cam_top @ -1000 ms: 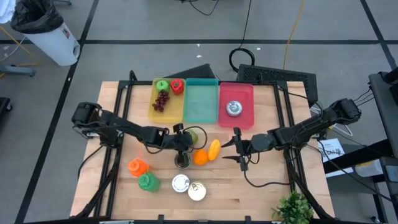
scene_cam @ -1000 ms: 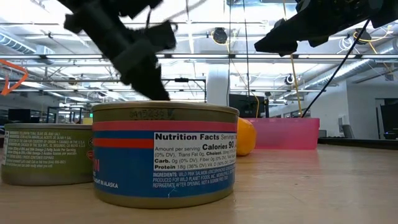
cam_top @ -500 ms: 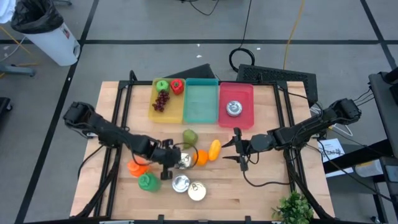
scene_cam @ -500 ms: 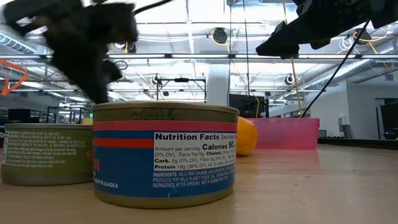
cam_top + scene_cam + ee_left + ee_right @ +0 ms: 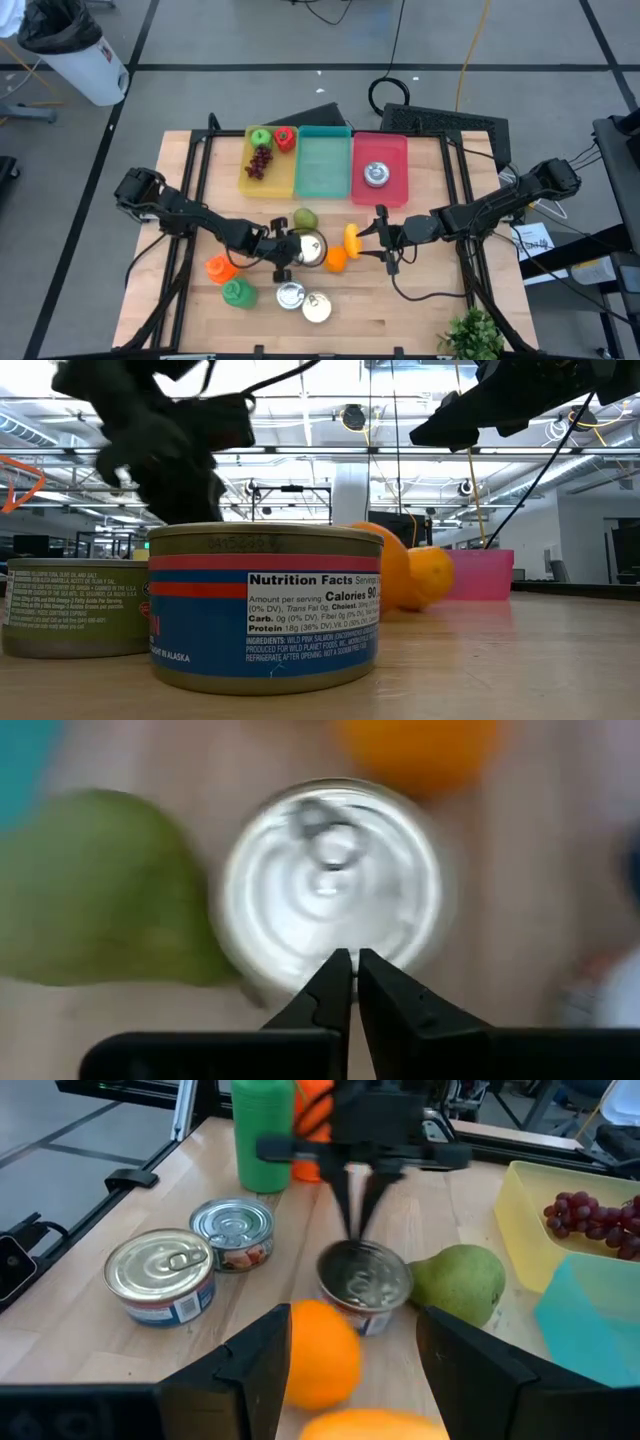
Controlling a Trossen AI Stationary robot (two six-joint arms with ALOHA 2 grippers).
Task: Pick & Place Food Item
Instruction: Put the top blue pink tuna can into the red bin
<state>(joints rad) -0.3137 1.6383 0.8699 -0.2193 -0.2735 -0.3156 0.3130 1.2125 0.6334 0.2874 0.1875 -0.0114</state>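
From above, the left tool (image 5: 285, 250) sits low over the middle of the wooden counter (image 5: 430, 300), right beside a silver-topped can (image 5: 311, 248), with a green pear (image 5: 305, 219) just behind the can and an orange (image 5: 335, 258) close on its other side. Only the left wrist view makes plain that its two dark fingers (image 5: 337, 988) are pressed together with nothing between them, their tips over the rim of the can's pull-tab lid. The right tool (image 5: 383, 240) waits near the counter's middle, its fingers spread wide and empty, just beside a yellow-orange fruit (image 5: 353, 237); what kind of fruit I cannot tell. The right wrist view shows two more cans (image 5: 160, 1276) standing nearer the front edge, and a green bottle (image 5: 264, 1132) with an orange thing behind it. At the far edge lie a yellow bin (image 5: 250, 172) holding grapes (image 5: 260, 162), a green apple and something red, an empty teal bin (image 5: 323, 166), and a pink bin (image 5: 400, 160) holding one can. The low view is partly blocked by the front can (image 5: 265, 605), whose label reads "Nutrition Facts", "Calories 90", "Protein 18g" and "ALASKA".
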